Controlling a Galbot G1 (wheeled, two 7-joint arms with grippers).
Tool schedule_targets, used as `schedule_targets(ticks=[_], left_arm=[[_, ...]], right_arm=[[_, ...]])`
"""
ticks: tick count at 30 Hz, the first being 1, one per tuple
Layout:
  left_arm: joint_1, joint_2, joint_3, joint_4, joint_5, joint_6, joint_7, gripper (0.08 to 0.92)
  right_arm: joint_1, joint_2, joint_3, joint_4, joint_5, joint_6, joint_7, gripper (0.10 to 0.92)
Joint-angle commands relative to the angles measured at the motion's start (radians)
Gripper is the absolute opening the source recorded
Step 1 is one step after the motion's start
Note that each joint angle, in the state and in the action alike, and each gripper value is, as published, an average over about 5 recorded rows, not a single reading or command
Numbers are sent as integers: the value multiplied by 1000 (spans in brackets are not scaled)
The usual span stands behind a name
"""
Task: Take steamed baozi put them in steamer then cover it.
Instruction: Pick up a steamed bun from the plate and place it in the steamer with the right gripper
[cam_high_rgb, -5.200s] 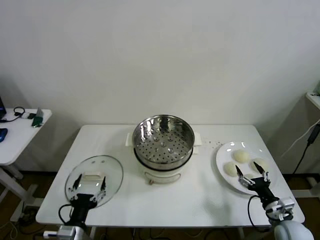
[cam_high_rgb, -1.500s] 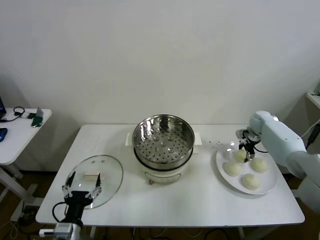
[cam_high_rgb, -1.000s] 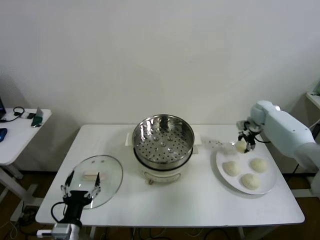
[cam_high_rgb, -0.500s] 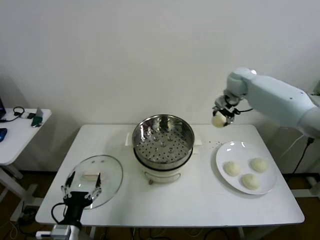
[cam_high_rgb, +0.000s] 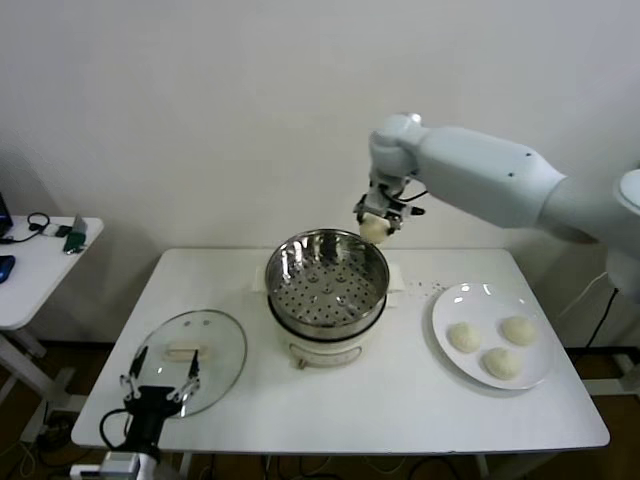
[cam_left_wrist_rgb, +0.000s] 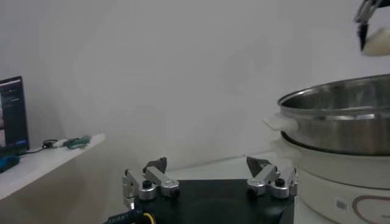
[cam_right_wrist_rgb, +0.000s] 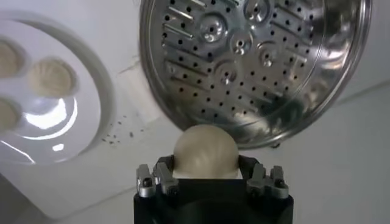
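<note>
The right tool (cam_high_rgb: 377, 222) is clenched on one steamed baozi (cam_high_rgb: 374, 230), holding it in the air just above the far right rim of the steamer (cam_high_rgb: 327, 283). In the right wrist view the bun (cam_right_wrist_rgb: 205, 152) sits between the tool's two fingers with the perforated steel floor (cam_right_wrist_rgb: 256, 55) spread out beyond it, and no bun lies on that floor. The other three baozi (cam_high_rgb: 464, 337) (cam_high_rgb: 518, 330) (cam_high_rgb: 503, 363) rest on the white plate (cam_high_rgb: 448, 298) at the right side of the worktop (cam_high_rgb: 400, 400), well apart from the steamer.

The glass cover (cam_high_rgb: 189, 357) lies flat on the worktop near its front left corner, handle up. The left tool (cam_high_rgb: 160, 393) waits at the cover's near edge with its fingers spread and nothing between them.

So the task looks to be at its start: the first bun is on its way in but not yet set down, three more remain to be fetched, and the covering is still to come.
</note>
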Motion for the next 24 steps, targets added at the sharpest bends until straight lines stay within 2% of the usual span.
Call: schedule_targets(ticks=[1,7,12,24], left_arm=[[1,3,0,1,1,4,0,823],[1,-1,4,3,6,7,-1,823],[1,-1,1,5,5,6,-2,823],[-5,-2,6,19,5,6,-4,823]], right_arm=[[-70,112,38,0,-158,67,13,687],[-151,162,63,-54,-233,82,25,687],[-204,195,124,-117,-369,133,48,690],[-253,200,137,-148,-388,131,54,710]])
